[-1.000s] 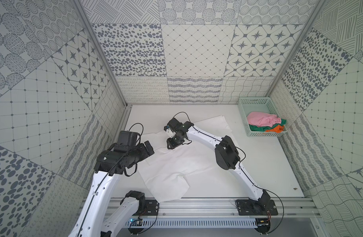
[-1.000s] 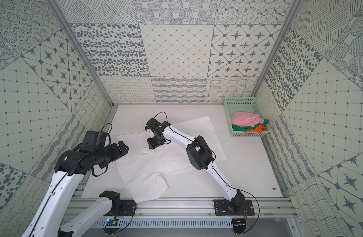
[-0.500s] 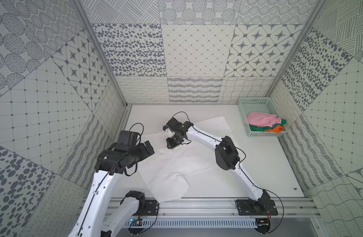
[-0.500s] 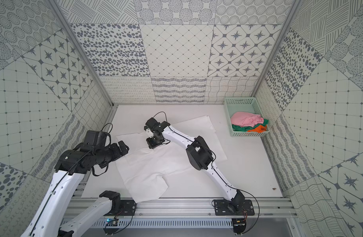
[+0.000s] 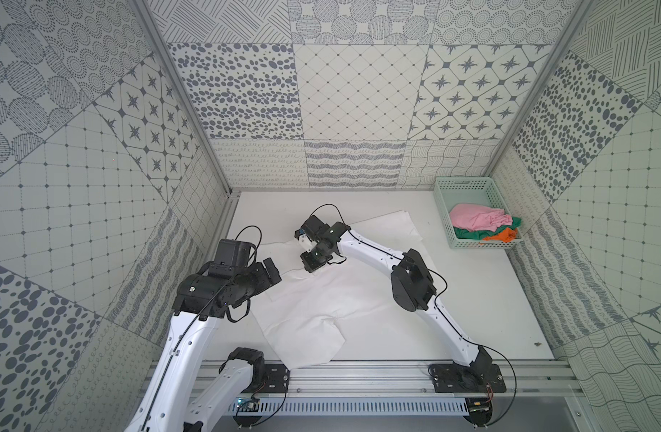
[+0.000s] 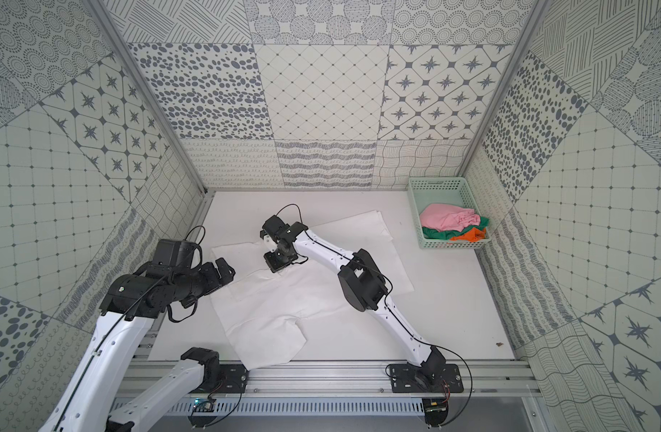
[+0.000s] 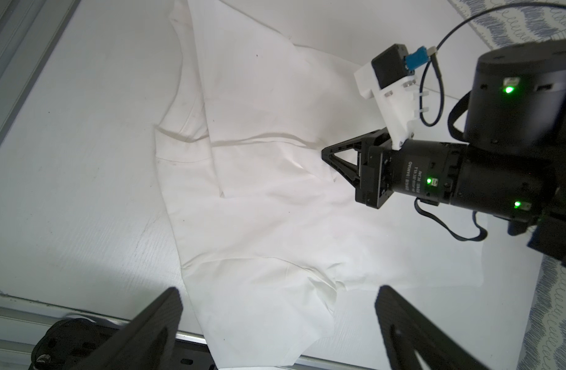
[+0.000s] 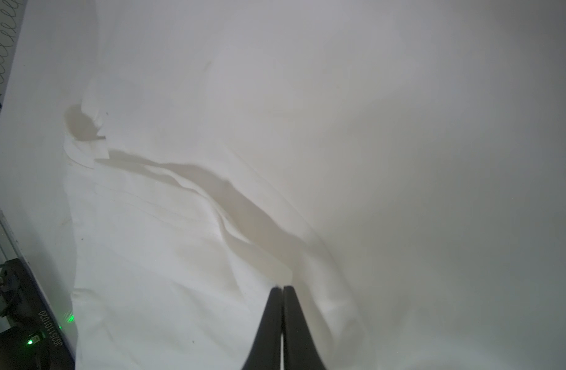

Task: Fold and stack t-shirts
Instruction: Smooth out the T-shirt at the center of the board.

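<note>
Centre-left: left fingers [image 5: 269,271] spread wide, empty, over edge of white t-shirt [image 5: 321,299]. Centre: shirt spread, rumpled, on worktop [image 5: 471,299]; right fingers [image 8: 277,304] pressed together at raised fold, apparently pinching it. Right: basket [image 5: 443,224] holds pink t-shirt [image 5: 475,220], green t-shirt [image 5: 467,233], orange t-shirt [image 5: 503,235].
</note>
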Robot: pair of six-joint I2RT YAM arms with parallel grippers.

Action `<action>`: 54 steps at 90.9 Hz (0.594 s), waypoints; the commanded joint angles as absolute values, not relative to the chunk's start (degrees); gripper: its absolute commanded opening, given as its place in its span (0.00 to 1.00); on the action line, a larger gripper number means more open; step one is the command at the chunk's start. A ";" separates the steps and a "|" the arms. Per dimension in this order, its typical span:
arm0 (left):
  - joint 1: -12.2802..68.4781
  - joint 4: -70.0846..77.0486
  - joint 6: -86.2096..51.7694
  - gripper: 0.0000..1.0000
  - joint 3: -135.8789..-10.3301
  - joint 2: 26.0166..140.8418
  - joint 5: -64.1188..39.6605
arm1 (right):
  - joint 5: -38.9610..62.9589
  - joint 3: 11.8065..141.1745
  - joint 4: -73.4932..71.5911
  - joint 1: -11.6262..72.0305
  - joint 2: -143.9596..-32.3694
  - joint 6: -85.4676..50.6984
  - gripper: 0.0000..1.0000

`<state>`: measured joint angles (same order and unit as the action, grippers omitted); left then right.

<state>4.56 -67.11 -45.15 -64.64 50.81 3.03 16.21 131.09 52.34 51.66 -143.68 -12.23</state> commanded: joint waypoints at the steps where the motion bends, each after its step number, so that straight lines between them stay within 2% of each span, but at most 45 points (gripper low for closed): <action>1: 4.17 -66.58 -45.51 0.98 -63.79 50.15 2.12 | 15.69 128.76 51.58 52.83 -139.47 -12.02 0.00; 54: 4.22 -64.95 -46.50 0.98 -61.08 49.72 0.98 | 12.30 107.69 51.42 55.46 -125.25 -10.51 0.00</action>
<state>4.56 -66.98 -45.67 -61.28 49.78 1.80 14.22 110.74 51.90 55.33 -128.05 -11.46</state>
